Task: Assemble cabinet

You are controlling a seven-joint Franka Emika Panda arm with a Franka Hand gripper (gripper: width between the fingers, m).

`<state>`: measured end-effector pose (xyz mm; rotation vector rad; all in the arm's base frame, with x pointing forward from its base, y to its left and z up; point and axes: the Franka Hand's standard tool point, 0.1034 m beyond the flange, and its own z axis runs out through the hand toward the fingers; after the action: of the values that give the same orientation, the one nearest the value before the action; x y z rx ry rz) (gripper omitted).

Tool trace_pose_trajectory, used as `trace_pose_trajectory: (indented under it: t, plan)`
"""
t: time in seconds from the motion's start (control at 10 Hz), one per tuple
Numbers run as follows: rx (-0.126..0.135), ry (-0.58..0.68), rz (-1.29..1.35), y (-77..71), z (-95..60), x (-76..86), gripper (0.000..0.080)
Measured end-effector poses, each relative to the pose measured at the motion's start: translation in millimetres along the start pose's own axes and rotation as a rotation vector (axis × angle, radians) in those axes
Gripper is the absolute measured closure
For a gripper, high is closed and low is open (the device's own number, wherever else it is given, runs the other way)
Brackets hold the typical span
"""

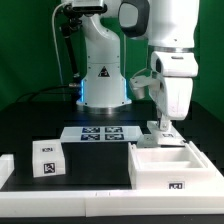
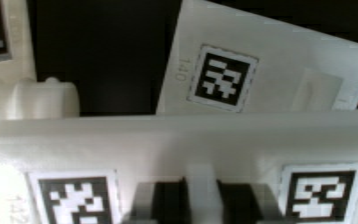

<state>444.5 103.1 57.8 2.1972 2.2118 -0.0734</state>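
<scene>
The cabinet [image 1: 168,165] is a large white open box at the exterior view's lower right, with a tag on its near face. My gripper [image 1: 163,127] reaches straight down onto a separate white door piece behind the cabinet. In the wrist view the door piece [image 2: 176,150] fills the lower half, with one tag on each side of my gripper [image 2: 197,205]. The two dark fingers [image 2: 163,203] stand close together with the door piece's thin pale handle between them, so the gripper looks shut on that handle.
The marker board [image 1: 100,133] lies on the black table in front of the robot base, and another white door piece shows behind the gripped one in the wrist view [image 2: 247,70]. A small white two-tag cube [image 1: 45,160] stands at the exterior view's left. A flat white piece [image 1: 5,170] lies at the left edge.
</scene>
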Motion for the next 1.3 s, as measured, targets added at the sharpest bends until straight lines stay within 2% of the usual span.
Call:
trace_pose_trajectory:
  t: [0.7,1.0,1.3]
  plan:
    - [-0.006,0.004,0.005,8.1,0.0,2.4,0.0731]
    - [-0.017,0.007,0.015,14.7,-3.7,7.2,0.0731]
    - [-0.018,0.008,0.015,14.3,-3.5,7.1,0.0731]
